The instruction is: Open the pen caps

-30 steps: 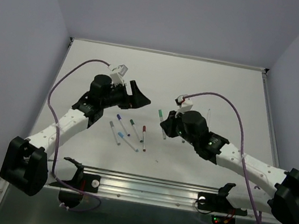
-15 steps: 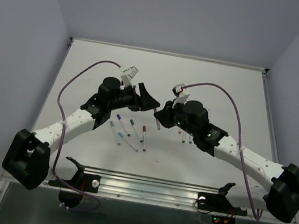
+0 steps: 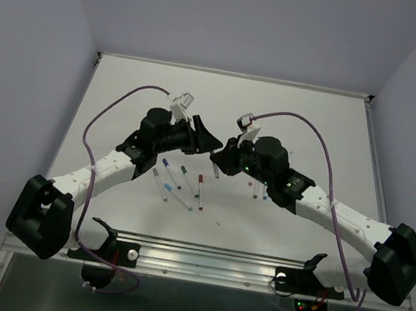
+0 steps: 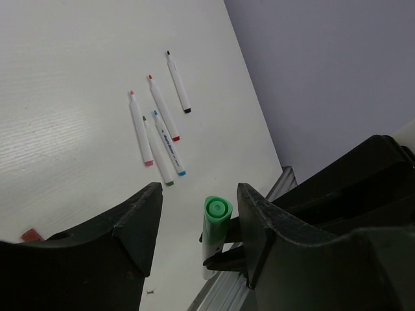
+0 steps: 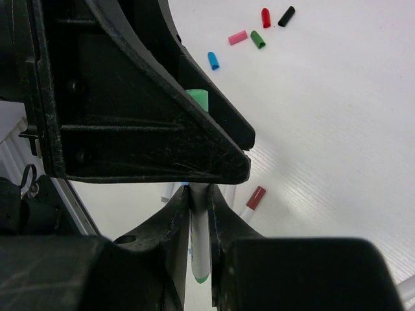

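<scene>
Closed in since 1 s ago: both arms now nose to nose at centre of top view, left end effector [image 3: 209,141] narrowed from full spread, right end effector [image 3: 219,157] swung up-left. Left wrist view: half spread, fingers [image 4: 139,220] either side of green cap [image 4: 218,208], small gap each side, no contact seen. Pen [image 4: 211,241] end-on at lower centre, cap toward lens. Right wrist view: right end effector [image 5: 198,208] pressed onto white barrel of pen [image 5: 200,249] at lower centre, green cap [image 5: 198,99] poking up behind a left finger. Upper centre of left wrist view: five other pens [image 4: 162,123] lying close together on white surface [image 4: 78,78], roughly parallel. Upper right of right wrist view: loose caps [image 5: 238,37] on surface, i.e. blue, pink, green, red, black, near each other, pink & green almost touching. Red-capped pen [image 5: 254,198] flat on surface just right of gripped barrel. Top view, lower centre: more pens [image 3: 200,186] in loose row below both end effectors.
</scene>
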You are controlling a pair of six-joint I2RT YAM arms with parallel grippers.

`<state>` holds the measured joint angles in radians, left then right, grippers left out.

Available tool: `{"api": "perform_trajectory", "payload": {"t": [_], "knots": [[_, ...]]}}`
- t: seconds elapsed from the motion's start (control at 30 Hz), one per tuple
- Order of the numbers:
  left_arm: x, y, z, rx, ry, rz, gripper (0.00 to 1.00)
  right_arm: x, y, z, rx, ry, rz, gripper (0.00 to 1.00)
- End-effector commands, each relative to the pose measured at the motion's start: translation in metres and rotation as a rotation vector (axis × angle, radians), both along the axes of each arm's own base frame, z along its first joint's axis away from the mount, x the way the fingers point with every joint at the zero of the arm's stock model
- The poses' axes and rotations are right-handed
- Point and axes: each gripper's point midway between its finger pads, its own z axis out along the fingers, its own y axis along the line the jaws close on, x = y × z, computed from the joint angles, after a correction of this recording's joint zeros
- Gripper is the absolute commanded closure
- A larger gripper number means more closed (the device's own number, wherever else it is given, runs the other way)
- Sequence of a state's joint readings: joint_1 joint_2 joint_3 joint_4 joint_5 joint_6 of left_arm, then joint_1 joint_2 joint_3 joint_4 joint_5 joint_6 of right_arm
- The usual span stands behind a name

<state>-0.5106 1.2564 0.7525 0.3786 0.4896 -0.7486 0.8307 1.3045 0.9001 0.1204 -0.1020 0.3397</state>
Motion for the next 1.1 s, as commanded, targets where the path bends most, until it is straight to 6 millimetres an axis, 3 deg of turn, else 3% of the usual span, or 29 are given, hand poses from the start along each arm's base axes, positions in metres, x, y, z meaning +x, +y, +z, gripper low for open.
{"api": "perform_trajectory", "payload": {"t": [0.0,0.4,0.47,0.9,1.07], "knots": [[0.006,-0.004,0.041,-0.065,-0.112,0.010,0.41,0.010,0.004,0.020,0.056,-0.041,-0.005,0.99],[0.009,0.000,0.044,-0.057,-0.119,0.041,0.43,0.007,0.001,0.007,0.038,0.000,0.003,0.99],[0.010,0.001,0.044,-0.055,-0.118,0.048,0.50,0.007,0.002,0.005,0.035,0.007,0.004,0.99],[0.015,0.007,0.042,-0.028,-0.117,0.091,0.53,0.002,0.005,-0.012,-0.003,0.078,0.029,0.99],[0.016,0.007,0.039,-0.016,-0.113,0.094,0.67,0.008,0.002,-0.009,0.000,0.072,0.001,0.99]]}}
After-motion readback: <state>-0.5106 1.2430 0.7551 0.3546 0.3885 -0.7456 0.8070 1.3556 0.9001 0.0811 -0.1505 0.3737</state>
